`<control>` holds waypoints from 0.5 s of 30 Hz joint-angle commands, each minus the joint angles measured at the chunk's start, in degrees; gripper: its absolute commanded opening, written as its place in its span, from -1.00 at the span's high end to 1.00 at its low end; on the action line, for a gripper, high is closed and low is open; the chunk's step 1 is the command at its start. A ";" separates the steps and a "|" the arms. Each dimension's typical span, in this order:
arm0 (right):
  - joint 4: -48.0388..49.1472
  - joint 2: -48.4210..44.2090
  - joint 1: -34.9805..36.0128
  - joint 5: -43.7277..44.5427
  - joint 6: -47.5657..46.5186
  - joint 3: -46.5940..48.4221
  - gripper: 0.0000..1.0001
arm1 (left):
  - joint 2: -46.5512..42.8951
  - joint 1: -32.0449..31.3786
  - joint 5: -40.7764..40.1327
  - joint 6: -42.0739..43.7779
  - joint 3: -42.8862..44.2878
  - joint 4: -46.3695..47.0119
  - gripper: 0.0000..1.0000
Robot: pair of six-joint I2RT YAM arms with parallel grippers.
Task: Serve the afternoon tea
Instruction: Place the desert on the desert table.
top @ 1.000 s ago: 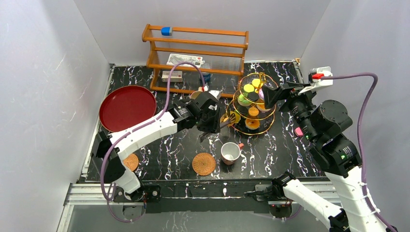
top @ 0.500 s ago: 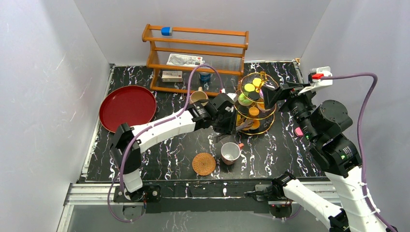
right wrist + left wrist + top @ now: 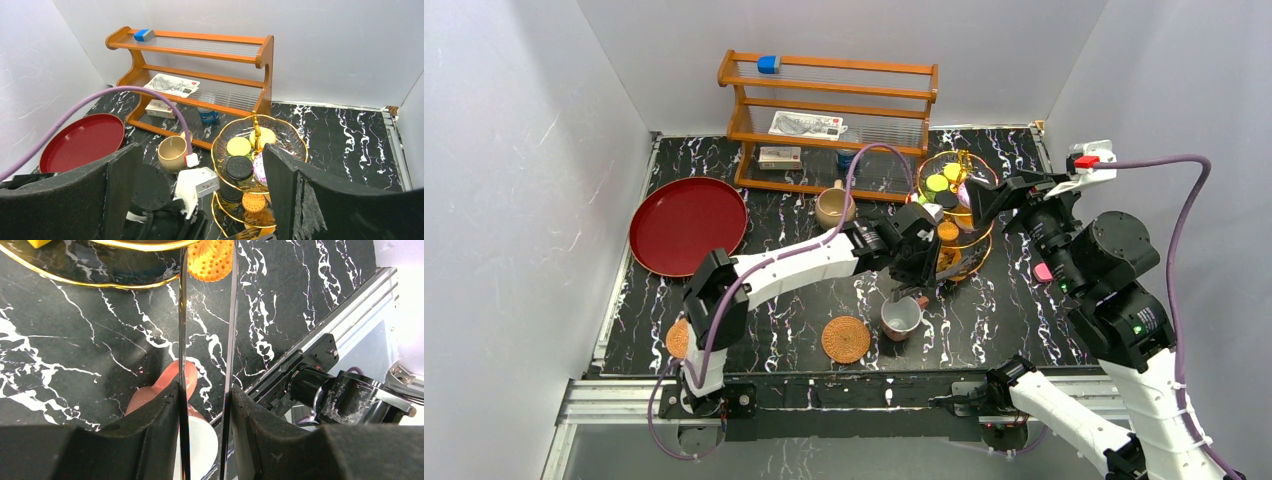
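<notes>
Between the fingers of my left tool (image 3: 204,396) sits a pair of thin dark tongs (image 3: 182,315), clamped, with the grip no tighter or looser than a second ago. What has changed is where it is. The arm has swung right from the middle of the desk (image 3: 774,322), where it hung in front of the tan mug (image 3: 832,207), and now reaches the near edge of the tiered stand (image 3: 110,265). The tong tips flank an orange dotted pastry (image 3: 212,260) at the rim of the lowest tier. I cannot tell whether they pinch it or only bracket it. Directly beneath the tool stands the white red-handled cup (image 3: 901,318), unmoved on the bare desk, with one woven coaster (image 3: 845,339) just beside it. The other coaster (image 3: 679,338) peeks out from behind my left arm at the near left. The mug, now uncovered, stands in front of the wooden rack (image 3: 829,110), with the red tray (image 3: 687,222) well off to the left. My right tool (image 3: 200,180) has barely shifted and hangs beside the stand's top tier, fingers wide apart and empty. I judge that the pastry work on the stand is in hand, while neither cup is on a coaster yet. With the cup right under the tongs, a dropped pastry could land in it.
</notes>
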 commanded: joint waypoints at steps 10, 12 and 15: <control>3.96 -2.00 0.21 -0.59 -0.08 -1.05 -0.97 | 5.35 -1.24 -0.72 2.58 7.60 4.04 0.37; 4.07 -2.06 0.22 -0.64 -0.06 -1.14 -0.97 | 6.10 -1.24 -0.95 2.92 8.09 5.00 0.37; 3.93 -2.01 0.22 -0.75 -0.06 -1.19 -0.97 | 7.52 -1.24 -1.75 3.81 9.59 5.73 0.37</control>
